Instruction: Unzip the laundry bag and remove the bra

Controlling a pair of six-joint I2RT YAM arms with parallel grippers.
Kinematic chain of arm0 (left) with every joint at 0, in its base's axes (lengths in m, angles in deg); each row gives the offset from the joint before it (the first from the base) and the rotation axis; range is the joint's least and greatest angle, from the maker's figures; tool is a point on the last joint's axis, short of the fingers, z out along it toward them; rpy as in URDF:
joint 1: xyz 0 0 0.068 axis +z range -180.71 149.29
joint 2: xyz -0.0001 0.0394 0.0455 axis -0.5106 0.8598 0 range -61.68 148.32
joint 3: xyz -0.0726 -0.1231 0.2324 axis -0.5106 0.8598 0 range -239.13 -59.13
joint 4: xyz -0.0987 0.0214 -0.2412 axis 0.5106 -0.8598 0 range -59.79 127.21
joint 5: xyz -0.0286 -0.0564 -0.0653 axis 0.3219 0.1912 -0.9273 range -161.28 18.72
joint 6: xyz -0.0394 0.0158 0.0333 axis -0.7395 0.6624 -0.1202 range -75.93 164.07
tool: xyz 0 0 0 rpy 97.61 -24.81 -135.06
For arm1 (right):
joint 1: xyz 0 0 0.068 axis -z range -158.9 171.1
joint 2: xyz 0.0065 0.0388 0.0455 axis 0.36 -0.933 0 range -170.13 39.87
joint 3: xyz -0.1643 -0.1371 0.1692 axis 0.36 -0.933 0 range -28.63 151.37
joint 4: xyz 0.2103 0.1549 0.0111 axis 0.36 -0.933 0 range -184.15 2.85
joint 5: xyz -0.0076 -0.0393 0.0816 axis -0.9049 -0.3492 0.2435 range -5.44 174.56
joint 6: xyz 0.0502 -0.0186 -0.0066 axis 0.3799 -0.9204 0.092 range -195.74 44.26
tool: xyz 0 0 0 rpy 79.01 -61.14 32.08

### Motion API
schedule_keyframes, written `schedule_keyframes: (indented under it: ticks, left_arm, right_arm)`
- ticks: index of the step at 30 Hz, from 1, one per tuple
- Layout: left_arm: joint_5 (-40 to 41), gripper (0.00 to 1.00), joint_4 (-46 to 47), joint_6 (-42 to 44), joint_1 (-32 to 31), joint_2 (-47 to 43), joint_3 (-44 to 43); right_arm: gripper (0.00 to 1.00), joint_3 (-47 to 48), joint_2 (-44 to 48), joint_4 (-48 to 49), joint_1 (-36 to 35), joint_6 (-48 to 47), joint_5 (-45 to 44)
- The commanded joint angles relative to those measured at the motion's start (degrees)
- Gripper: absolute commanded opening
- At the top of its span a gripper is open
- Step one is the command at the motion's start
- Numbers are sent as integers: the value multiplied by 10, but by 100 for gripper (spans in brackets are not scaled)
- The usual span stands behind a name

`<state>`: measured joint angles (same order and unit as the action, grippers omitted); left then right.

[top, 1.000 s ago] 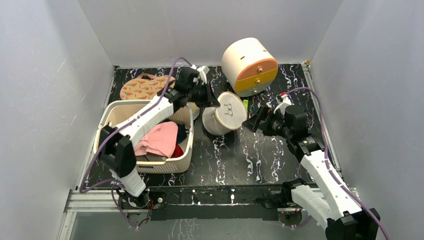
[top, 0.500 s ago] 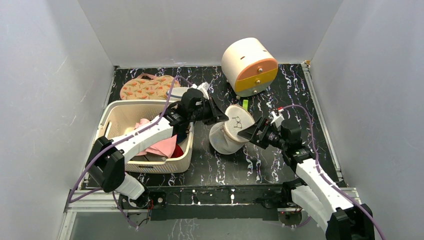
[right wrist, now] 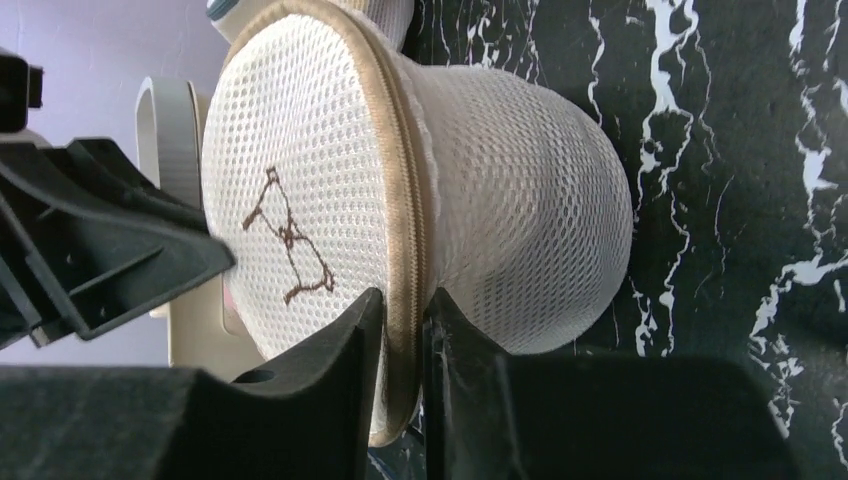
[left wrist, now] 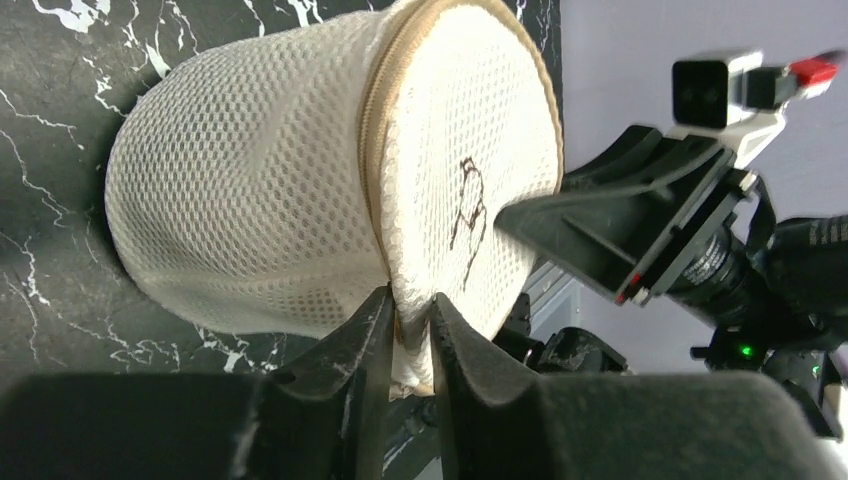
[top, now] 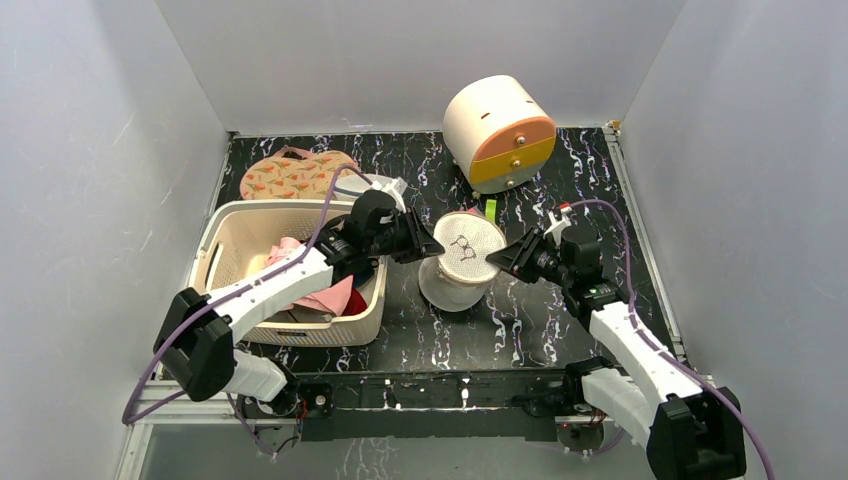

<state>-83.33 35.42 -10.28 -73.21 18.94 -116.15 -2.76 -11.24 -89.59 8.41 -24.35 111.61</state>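
**First:** Two grippers on the one bag, is that right?

**Second:** Yes. The laundry bag (top: 452, 288) stands on the black marbled table (top: 540, 320), just right of the cream basket (top: 340, 328), with its round top tipped up and a little to the right. The left gripper (top: 433, 248) meets its rim from the basket side and the right gripper (top: 497, 260) from the opposite side.

**First:** Are they really holding it?

**Second:** From the left wrist, the fingers (left wrist: 365, 330) are nearly together, with the edge of the mesh top pinched between them. From the right wrist, the tan zip (right wrist: 405, 200) runs straight down between the two fingers (right wrist: 350, 340), and they're clamped onto it.

**First:** Can you see the zip pull?

**Second:** No, I can't find it. The fingers cover the zip where it passes into each gripper. The stretch that shows looks closed, but I can't speak for the rest.

**First:** And inside?

**Second:** The mesh is too dense, so I can't make out what it holds. Only the small bra drawing (top: 462, 243) on the top is plain.

**First:** What about the basket?

**Second:** The left arm lies across it and hides much of it. Some pink cloth (top: 335, 297) pokes out from under the arm.
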Motion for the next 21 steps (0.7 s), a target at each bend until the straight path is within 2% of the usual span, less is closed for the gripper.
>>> schedule_keyframes:
  ticks: [1, 3, 5, 7, 8, 11, 14, 18, 21]
  left_arm:
    - [-26, 26, -44, 60, -5, -42, -8]
    - [-29, 38, -60, 92, -5, -50, -12]
    - [-27, 55, -76, 131, -5, -63, -17]
    - [-36, 95, -83, 179, -5, -77, -25]
    - [-43, 98, -87, 207, -5, -83, -34]
    - [-60, 98, -108, 291, -5, -94, -63]
    - [-71, 98, -119, 379, -5, -102, -87]
    - [-129, 98, -50, 485, -8, -128, -47]
    - [-184, 91, -11, 589, -24, -147, -16]
  right_arm:
    - [15, 68, -23, -5, 11, -68, 21]
    - [11, 97, -34, -47, 12, -113, 27]
    - [9, 124, -40, -89, 12, -156, 34]
    - [9, 150, -48, -131, 13, -189, 58]
    - [8, 161, -52, -146, 13, -200, 77]
    - [8, 181, -53, -175, 13, -222, 124]
    - [8, 200, -50, -213, 13, -251, 126]
    - [7, 224, -55, -253, 13, -282, 115]
    - [7, 233, -61, -259, 13, -286, 132]
